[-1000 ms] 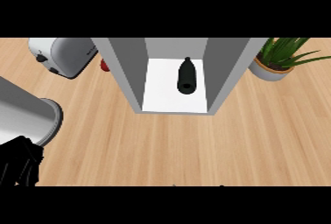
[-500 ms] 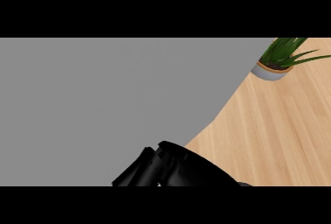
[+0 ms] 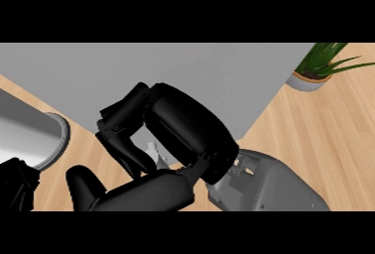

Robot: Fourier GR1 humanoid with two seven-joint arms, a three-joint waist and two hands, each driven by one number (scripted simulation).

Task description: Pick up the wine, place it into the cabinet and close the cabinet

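Right hand point(image 3: 179, 134), fingers curled on nothing, met the grey cabinet door point(image 3: 147, 74); wine unseen, presumably glass, fragile.

I see even, bright light with no glare; the surface point(image 3: 322, 139) carries no clear shadows, and the black hand point(image 3: 176, 134) looms large without much shading.
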